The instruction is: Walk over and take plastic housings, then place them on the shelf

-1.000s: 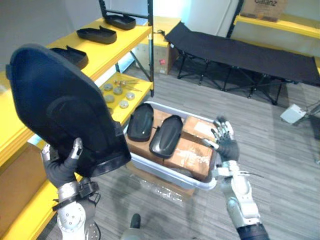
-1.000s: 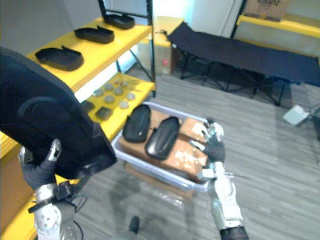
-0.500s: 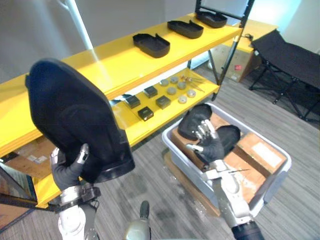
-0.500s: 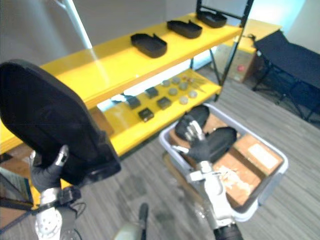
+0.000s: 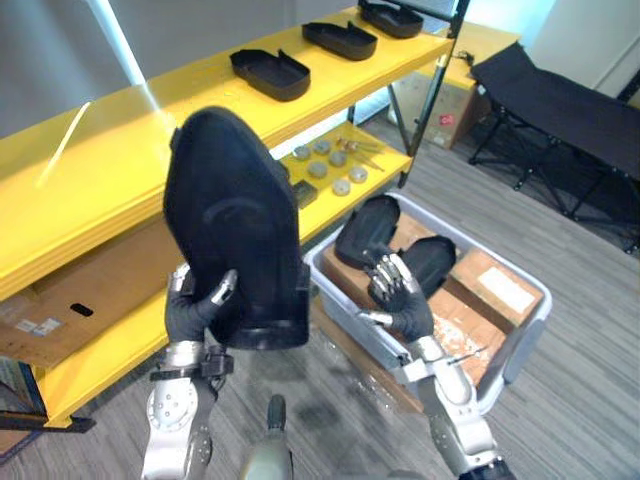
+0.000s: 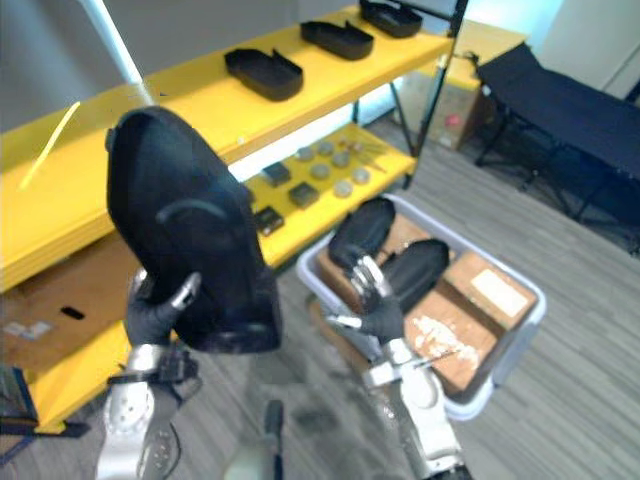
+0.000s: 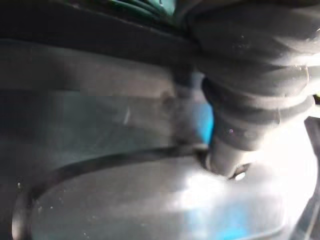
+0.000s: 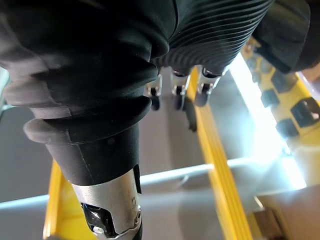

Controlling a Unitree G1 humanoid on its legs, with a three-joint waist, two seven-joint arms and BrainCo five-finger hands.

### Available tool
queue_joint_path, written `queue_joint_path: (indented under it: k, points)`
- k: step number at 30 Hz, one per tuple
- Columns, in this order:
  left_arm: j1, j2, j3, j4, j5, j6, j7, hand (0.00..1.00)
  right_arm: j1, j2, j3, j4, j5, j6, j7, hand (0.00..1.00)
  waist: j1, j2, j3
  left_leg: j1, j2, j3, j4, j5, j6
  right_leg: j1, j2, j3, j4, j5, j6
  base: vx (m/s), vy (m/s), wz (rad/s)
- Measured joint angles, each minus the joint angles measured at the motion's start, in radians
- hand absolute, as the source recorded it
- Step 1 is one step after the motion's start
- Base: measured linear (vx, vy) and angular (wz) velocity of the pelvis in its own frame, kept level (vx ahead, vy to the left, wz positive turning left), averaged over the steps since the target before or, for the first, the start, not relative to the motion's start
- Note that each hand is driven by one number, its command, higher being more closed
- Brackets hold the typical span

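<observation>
Now carrying: left robot hand (image 5: 195,312) grips housing (image 5: 235,215); right robot hand (image 5: 400,305) splayed, empty. Next, set it flat onto shelf (image 5: 100,150).

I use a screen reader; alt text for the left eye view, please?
The left hand grips a black plastic housing upright before a yellow shelf bearing three more; the open right hand hovers by a grey bin holding two others.
</observation>
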Motion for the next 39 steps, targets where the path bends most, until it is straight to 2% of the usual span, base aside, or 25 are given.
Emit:
queue_joint_path:
  k: [2,4,6,7,8,9,10,11,12,13,14,16,17,20,22,23,24,25,26,27,28,31,33,36,39]
  points:
    - [0.033,-0.016,0.001,0.010,-0.006,0.002,0.005,1.00,0.018,-0.005,-0.004,0.000,0.015,0.000,-0.001,0.00,0.000,0.008,0.009,-0.013,-0.007,-0.026,0.027,0.002,0.002,0.000,-0.003,-0.022,0.038,-0.032,-0.005,-0.08,-0.086,0.46]
    - [0.071,-0.023,0.004,0.016,-0.031,0.002,0.003,1.00,0.019,-0.006,-0.017,0.000,0.017,-0.001,-0.005,0.00,0.006,0.015,0.031,-0.025,-0.012,-0.025,0.072,-0.023,0.036,-0.001,-0.008,-0.034,0.094,-0.065,-0.006,-0.08,-0.059,0.38]
    - [0.100,-0.032,0.006,0.018,-0.048,0.001,-0.008,1.00,0.028,-0.008,-0.035,-0.003,0.014,-0.004,-0.006,0.00,0.000,0.018,0.035,-0.042,-0.003,0.046,0.094,-0.078,0.108,0.005,-0.017,-0.070,0.124,-0.078,-0.005,-0.06,-0.043,0.57]
    - [0.103,-0.039,0.004,0.023,-0.048,-0.002,-0.018,1.00,0.026,-0.011,-0.058,-0.009,0.014,-0.005,-0.005,0.00,-0.006,-0.017,0.052,-0.049,0.004,0.153,0.126,-0.177,0.145,0.011,-0.059,-0.084,0.127,-0.078,-0.006,-0.03,0.005,0.49]
    - [0.105,-0.039,0.004,0.023,-0.048,-0.008,-0.022,1.00,0.018,-0.013,-0.063,-0.010,0.014,-0.005,-0.004,0.00,0.000,-0.023,0.055,-0.066,0.015,0.175,0.181,-0.184,0.150,0.002,-0.079,-0.083,0.141,-0.081,-0.010,-0.01,0.043,0.22]
    - [0.107,-0.039,0.003,0.024,-0.045,-0.012,-0.028,1.00,0.007,-0.018,-0.070,-0.016,0.015,-0.005,-0.003,0.00,0.000,-0.014,0.052,-0.083,0.034,0.178,0.317,-0.183,0.149,-0.007,-0.095,-0.071,0.167,-0.082,-0.012,0.00,0.070,-0.24]
    - [0.108,-0.041,-0.003,0.024,-0.035,-0.016,-0.031,1.00,0.006,-0.028,-0.076,-0.028,0.023,-0.006,-0.003,0.00,-0.009,0.009,0.041,-0.056,0.056,0.171,0.366,-0.197,0.125,-0.013,-0.094,-0.051,0.190,-0.088,-0.004,-0.01,0.073,-0.23]
    - [0.102,-0.041,-0.005,0.024,-0.033,-0.017,-0.032,1.00,0.001,-0.031,-0.078,-0.028,0.024,-0.007,-0.003,0.00,-0.018,0.016,0.037,-0.049,0.052,0.169,0.365,-0.216,0.094,-0.017,-0.099,-0.042,0.203,-0.093,0.001,-0.03,0.125,-0.27]
    - [0.082,-0.040,-0.005,0.025,-0.026,-0.017,-0.032,1.00,-0.016,-0.030,-0.077,-0.021,0.025,-0.005,-0.003,0.00,-0.029,0.010,0.040,-0.038,0.033,0.172,0.366,-0.221,0.056,-0.025,-0.127,-0.018,0.214,-0.098,0.008,-0.05,0.139,-0.25]
    - [0.074,-0.040,-0.005,0.025,-0.026,-0.017,-0.032,1.00,-0.023,-0.030,-0.076,-0.021,0.033,-0.005,0.002,0.00,-0.029,0.013,0.038,-0.037,0.028,0.178,0.365,-0.226,0.038,-0.035,-0.135,-0.008,0.214,-0.095,0.014,-0.04,0.199,-0.41]
    - [0.054,-0.037,-0.005,0.025,-0.026,-0.014,-0.032,1.00,-0.032,-0.025,-0.078,-0.020,0.050,-0.006,0.017,0.00,-0.035,0.015,0.037,-0.038,0.019,0.200,0.364,-0.232,-0.003,-0.043,-0.153,0.011,0.207,-0.084,0.033,-0.02,0.213,-0.30]
    - [0.015,-0.031,-0.005,0.032,-0.026,-0.002,-0.041,1.00,-0.028,-0.010,-0.074,-0.009,0.062,-0.010,0.016,0.00,-0.037,0.011,0.039,-0.041,-0.006,0.223,0.375,-0.246,0.005,-0.033,-0.179,0.017,0.171,-0.052,0.054,0.01,0.296,-0.18]
    - [-0.005,-0.022,-0.005,0.043,-0.025,0.007,-0.061,1.00,-0.029,0.006,-0.050,0.025,0.062,-0.021,0.015,0.00,-0.034,0.014,0.038,-0.044,-0.011,0.232,0.378,-0.270,0.026,-0.040,-0.172,0.037,0.161,0.010,0.010,0.02,0.277,-0.11]
    - [-0.009,-0.006,-0.003,0.046,-0.018,0.034,-0.094,1.00,-0.021,0.027,-0.010,0.034,0.060,-0.030,0.015,0.00,-0.032,0.017,0.036,-0.021,-0.007,0.234,0.332,-0.275,0.034,-0.093,-0.162,0.061,0.218,0.110,-0.083,0.02,0.229,-0.07]
    - [-0.019,0.025,-0.016,0.052,-0.019,0.053,-0.119,1.00,-0.022,0.066,0.029,0.028,0.036,-0.042,0.016,0.00,-0.037,0.021,0.040,0.029,-0.007,0.216,0.218,-0.248,0.052,-0.125,-0.079,0.136,0.146,0.064,-0.048,0.01,0.223,0.01]
    - [-0.025,0.034,-0.023,0.052,-0.019,0.054,-0.119,1.00,-0.022,0.070,0.036,0.022,0.030,-0.044,0.016,0.00,-0.037,0.021,0.039,0.037,-0.007,0.207,0.186,-0.235,0.054,-0.129,-0.044,0.154,0.103,0.058,-0.047,0.00,0.129,0.37]
    - [-0.049,0.045,-0.044,0.054,-0.019,0.054,-0.120,1.00,-0.022,0.074,0.040,0.008,0.022,-0.047,0.018,0.00,-0.045,0.026,0.037,0.037,-0.009,0.174,0.124,-0.201,0.056,-0.148,0.039,0.185,-0.010,0.059,-0.047,0.01,0.078,0.50]
    - [-0.066,0.044,-0.049,0.062,-0.019,0.055,-0.119,1.00,-0.022,0.074,0.039,0.007,0.021,-0.047,0.018,0.00,-0.048,0.025,0.037,0.037,-0.012,0.164,0.093,-0.183,0.055,-0.162,0.086,0.206,-0.070,0.065,-0.052,0.02,0.056,0.57]
    - [-0.072,0.044,-0.063,0.069,-0.020,0.055,-0.117,1.00,-0.021,0.074,0.039,0.007,0.020,-0.047,0.018,0.00,-0.051,0.024,0.036,0.037,-0.018,0.158,0.078,-0.174,0.052,-0.172,0.107,0.221,-0.106,0.070,-0.056,0.04,0.025,0.67]
    - [-0.071,0.039,-0.073,0.084,-0.021,0.060,-0.113,1.00,-0.016,0.072,0.041,0.006,0.018,-0.047,0.018,0.00,-0.066,0.015,0.030,0.039,-0.040,0.133,0.060,-0.161,0.055,-0.174,0.131,0.266,-0.130,0.114,-0.081,0.08,0.001,0.76]
    - [-0.055,0.030,-0.092,0.086,-0.017,0.067,-0.105,1.00,-0.007,0.072,0.050,0.006,0.020,-0.047,0.021,0.00,-0.073,0.016,0.029,0.054,-0.062,0.127,0.037,-0.140,0.056,-0.172,0.122,0.280,-0.118,0.157,-0.082,0.09,-0.012,0.72]
    - [-0.003,0.012,-0.111,0.086,-0.005,0.071,-0.072,1.00,-0.013,0.060,0.070,0.006,0.023,-0.044,0.046,0.00,-0.056,0.046,0.012,0.061,-0.064,0.107,-0.001,-0.094,0.051,-0.164,0.128,0.249,-0.108,0.155,-0.075,0.19,-0.051,0.36]
    - [0.012,0.012,-0.108,0.075,-0.009,0.072,-0.060,1.00,-0.014,0.056,0.079,-0.009,0.023,-0.044,0.045,0.00,-0.058,0.046,0.010,0.064,-0.063,0.072,-0.001,-0.093,0.048,-0.137,0.134,0.211,-0.117,0.147,-0.086,0.16,-0.091,0.55]
    - [0.030,0.011,-0.111,0.046,-0.038,0.070,-0.056,1.00,-0.024,0.053,0.078,-0.025,0.022,-0.045,0.046,0.00,-0.037,0.046,0.008,0.063,-0.066,0.049,-0.001,-0.090,0.044,-0.129,0.134,0.171,-0.098,0.120,-0.098,0.08,-0.072,0.41]
    - [0.036,0.009,-0.114,0.038,-0.047,0.061,-0.060,1.00,-0.019,0.049,0.081,-0.025,0.022,-0.046,0.033,0.00,-0.032,0.047,0.007,0.063,-0.074,0.020,-0.007,-0.087,0.039,-0.117,0.131,0.139,-0.082,0.096,-0.103,0.01,-0.050,0.33]
